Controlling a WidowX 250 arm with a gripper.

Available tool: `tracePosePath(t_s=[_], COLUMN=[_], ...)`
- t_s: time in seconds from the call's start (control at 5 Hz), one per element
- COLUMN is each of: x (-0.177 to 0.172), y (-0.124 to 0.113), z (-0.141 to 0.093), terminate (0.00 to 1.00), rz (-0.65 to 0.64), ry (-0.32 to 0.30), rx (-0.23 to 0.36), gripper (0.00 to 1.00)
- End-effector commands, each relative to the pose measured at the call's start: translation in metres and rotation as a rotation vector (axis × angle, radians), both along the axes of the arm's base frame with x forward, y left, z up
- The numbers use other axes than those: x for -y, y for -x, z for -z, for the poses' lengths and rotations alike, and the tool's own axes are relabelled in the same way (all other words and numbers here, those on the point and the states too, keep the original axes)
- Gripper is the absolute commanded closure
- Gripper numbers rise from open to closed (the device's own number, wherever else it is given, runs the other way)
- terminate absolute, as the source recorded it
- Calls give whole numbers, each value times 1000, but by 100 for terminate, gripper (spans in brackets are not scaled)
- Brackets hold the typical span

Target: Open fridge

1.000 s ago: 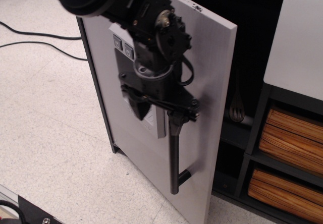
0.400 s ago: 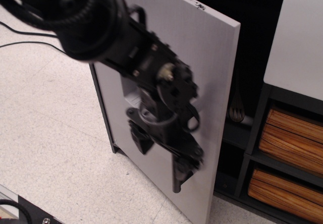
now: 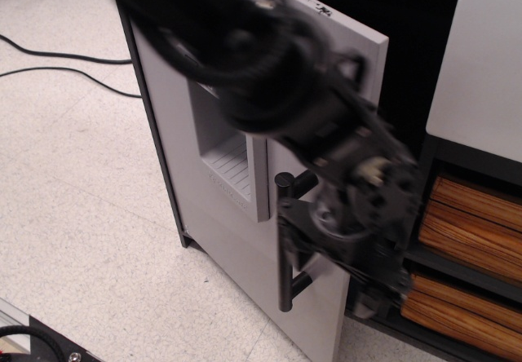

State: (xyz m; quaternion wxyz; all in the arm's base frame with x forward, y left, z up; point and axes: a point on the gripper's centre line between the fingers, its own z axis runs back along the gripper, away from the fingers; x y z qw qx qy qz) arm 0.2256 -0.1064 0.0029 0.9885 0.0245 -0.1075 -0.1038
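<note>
The fridge door (image 3: 232, 252) is silver-grey and stands swung open toward me, with its dispenser recess (image 3: 228, 160) and black bar handle (image 3: 285, 244) mostly in view. Behind it is the black fridge interior (image 3: 408, 44). My arm comes down from the upper left, blurred by motion, and covers the door's upper part. My gripper (image 3: 369, 297) hangs low at the door's free right edge, to the right of the handle and apart from it. It is too blurred to show how the jaws stand.
A white cabinet panel (image 3: 481, 60) stands at the right, with shelves of wood-coloured baskets (image 3: 473, 215) below it. Black cables (image 3: 65, 62) lie on the speckled floor at the left. A dark object (image 3: 45, 344) sits at the bottom-left corner.
My gripper was over the handle and the door front. It has swung down and right, off the handle, to the door's free edge. The handle and dispenser are now mostly uncovered.
</note>
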Motion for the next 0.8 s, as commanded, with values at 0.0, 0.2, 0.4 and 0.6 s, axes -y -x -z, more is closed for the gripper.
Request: tracePosePath(t_s=[0.0,0.2,0.4,0.6], x=[47,60,60,49], y=[-27,-41,-67,-82], z=[-9,-13,-21,-26], terminate=[0,0,0,0], rz=[10,22,-1,-33], ry=[55,79,96,88], rx=[13,35,42,48], gripper=[0,0,0,0])
